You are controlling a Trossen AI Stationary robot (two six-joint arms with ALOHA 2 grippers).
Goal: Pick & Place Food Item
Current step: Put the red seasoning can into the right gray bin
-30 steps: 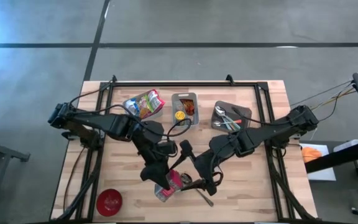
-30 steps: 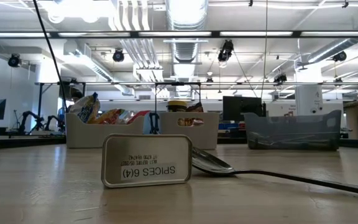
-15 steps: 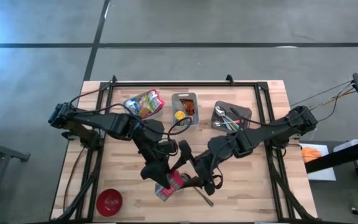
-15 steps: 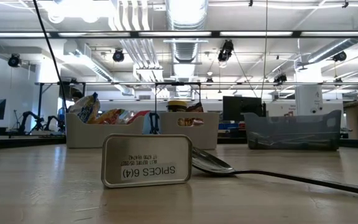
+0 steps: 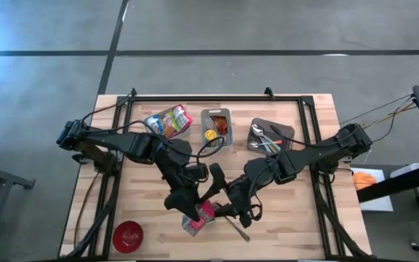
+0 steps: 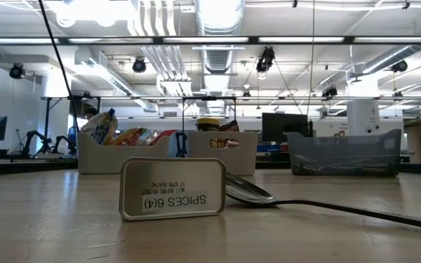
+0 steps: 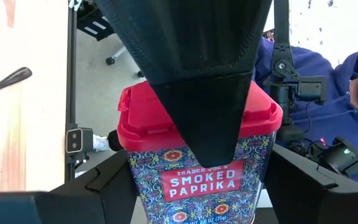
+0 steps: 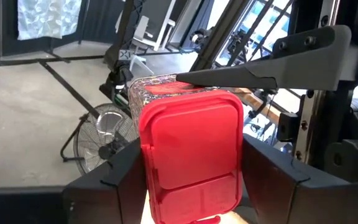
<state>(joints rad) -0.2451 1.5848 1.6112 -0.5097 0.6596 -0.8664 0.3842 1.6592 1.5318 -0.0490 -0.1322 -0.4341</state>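
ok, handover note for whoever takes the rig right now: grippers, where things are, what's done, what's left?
Left gripper: shut on the paprika tin, held up in the air over the table's front part.
Right gripper: at the tin's red lid, fingers on either side of it; a firm grip can't be confirmed.
A spoon lies on the table near the front. Snack bin, jar bin and cutlery tray sit at the back; red bowl is at the front left corner.
Done: tin gripped by the left arm. Left: the tin has not been placed anywhere yet.
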